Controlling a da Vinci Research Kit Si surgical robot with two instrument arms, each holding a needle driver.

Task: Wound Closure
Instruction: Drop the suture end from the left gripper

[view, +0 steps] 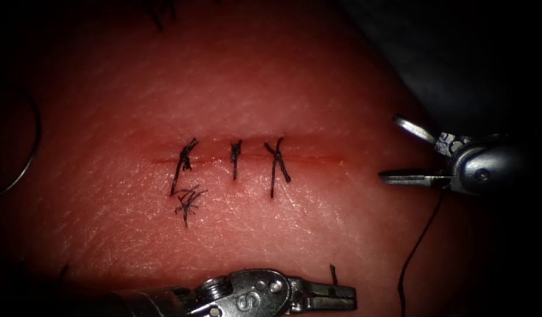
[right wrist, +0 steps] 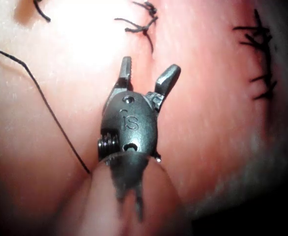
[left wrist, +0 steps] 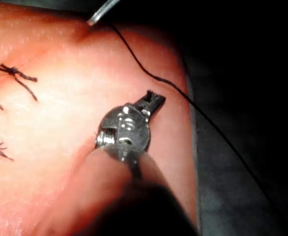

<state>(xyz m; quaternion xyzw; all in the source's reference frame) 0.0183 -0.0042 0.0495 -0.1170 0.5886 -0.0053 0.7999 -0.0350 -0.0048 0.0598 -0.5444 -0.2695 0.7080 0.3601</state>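
The tissue point(view: 283, 88) has a level cut point(view: 318, 158) crossed by three dark stitches point(view: 236, 158). My right tool point(view: 389, 148) hovers off the cut's right end with its jaws open and nothing between them, as the right wrist view point(right wrist: 149, 66) confirms. A long black thread point(view: 417, 243) runs from under that tool's wrist down the tissue's right side. My left tool point(view: 348, 293) lies low in front of the cut, jaws shut; a short thread stub point(view: 332, 273) sticks up from between them. The curved needle point(view: 35, 138) lies free far to the left, outside the tissue.
A frayed tuft of cut thread ends point(view: 187, 202) lies just below the leftmost stitch. More dark thread ends point(view: 159, 12) show at the tissue's far edge. Dark ground surrounds the tissue on the right point(view: 458, 58).
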